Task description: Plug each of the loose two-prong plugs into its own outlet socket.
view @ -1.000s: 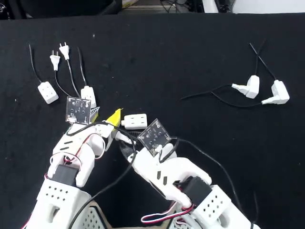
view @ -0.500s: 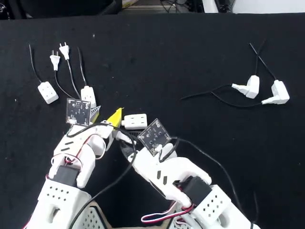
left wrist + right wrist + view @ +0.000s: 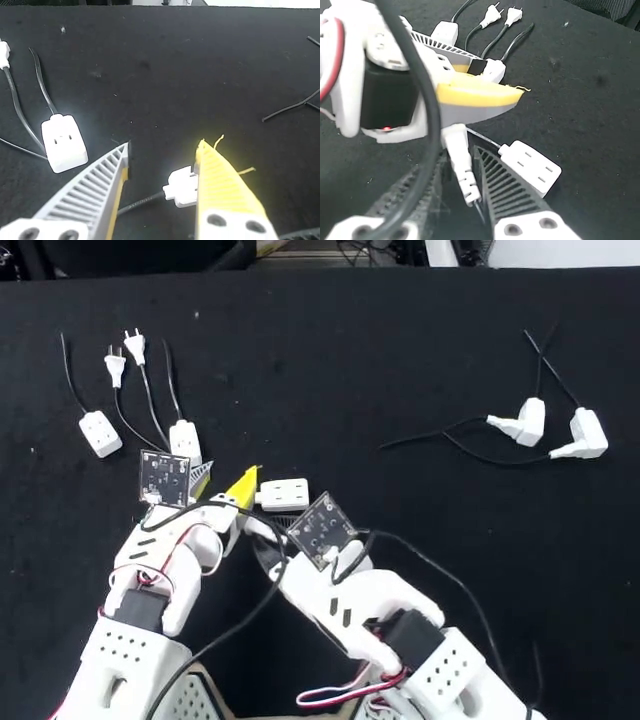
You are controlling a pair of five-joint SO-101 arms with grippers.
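Observation:
A loose white plug [image 3: 461, 167] on a thin black cord lies between the dark fingers of my right gripper [image 3: 459, 152], which is shut on it near the table's front centre. The plug's head [image 3: 181, 187] rests by the outer side of the yellow finger [image 3: 220, 185] of my left gripper [image 3: 165, 147]. That gripper stands open just left of the right one [image 3: 262, 532]. One white outlet socket [image 3: 283, 493] lies just beyond both grippers. Another socket [image 3: 62, 142] lies by the grey finger of the left gripper [image 3: 222, 480].
A third socket [image 3: 100, 432] and two straight plugs [image 3: 115, 365] [image 3: 134, 343] with black cords lie at the far left. Two angled white plugs [image 3: 522, 422] [image 3: 582, 437] with cords lie at the far right. The black table [image 3: 350, 360] stretches between them.
The left arm's wrist has not shifted. The right arm and the plug stay where they were.

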